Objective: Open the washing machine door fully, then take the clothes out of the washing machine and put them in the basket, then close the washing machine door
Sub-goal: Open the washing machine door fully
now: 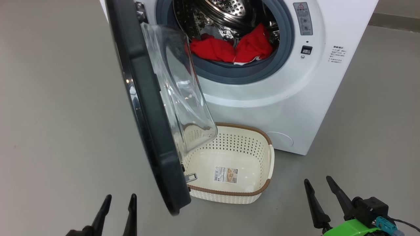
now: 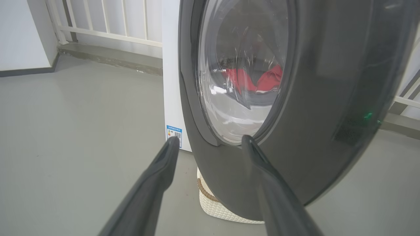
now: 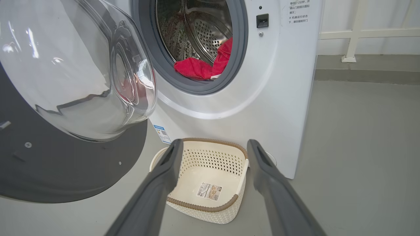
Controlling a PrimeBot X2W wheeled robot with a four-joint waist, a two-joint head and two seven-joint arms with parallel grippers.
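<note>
The door (image 1: 151, 131) of the washer (image 1: 279, 108) stood open; red clothes (image 1: 236, 49) lay at the drum's (image 1: 229, 9) mouth; the basket (image 1: 229, 192) sat on the floor (image 1: 49, 114) just before it. The left gripper (image 1: 120, 196) and right gripper (image 1: 317, 179) gaped wide, holding nothing.

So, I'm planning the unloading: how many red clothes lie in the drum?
2 red heaps show: one at the drum's front left, one beside it on the right, touching. Folds may hide more, or join them.
</note>
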